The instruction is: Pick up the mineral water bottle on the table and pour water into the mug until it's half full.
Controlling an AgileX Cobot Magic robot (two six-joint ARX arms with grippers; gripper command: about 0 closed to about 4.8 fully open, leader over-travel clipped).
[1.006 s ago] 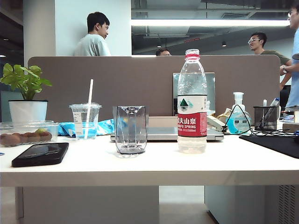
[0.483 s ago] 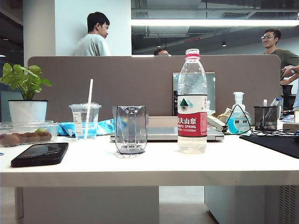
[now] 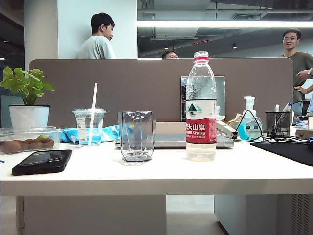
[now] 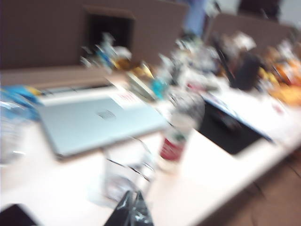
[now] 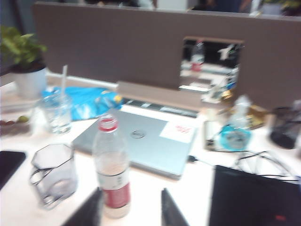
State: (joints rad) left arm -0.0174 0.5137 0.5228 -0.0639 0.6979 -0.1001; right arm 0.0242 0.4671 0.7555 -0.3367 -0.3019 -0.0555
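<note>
The mineral water bottle (image 3: 201, 105) stands upright on the white table (image 3: 156, 174), red-and-white label facing me; its water is hard to make out. The clear faceted mug (image 3: 137, 135) stands just left of it and looks empty. Neither gripper shows in the exterior view. In the blurred left wrist view my left gripper (image 4: 134, 207) is shut and empty, short of the mug (image 4: 124, 174), with the bottle (image 4: 178, 132) beyond. My right gripper (image 5: 131, 192) is open and empty, the bottle (image 5: 112, 165) just past one finger (image 5: 91, 209), the mug (image 5: 52, 173) beside it.
A closed silver laptop (image 3: 171, 139) lies behind the bottle and mug. A black phone (image 3: 41, 161), a lidded cup with a straw (image 3: 89, 126), a fruit box and a potted plant (image 3: 27, 93) stand left. A pump bottle (image 3: 250, 122), pen holder (image 3: 278, 123) and black mat (image 3: 288, 149) are right.
Bottle, mug and the other things on the table have stayed put. Only the people behind the partition at the far right have shifted.
</note>
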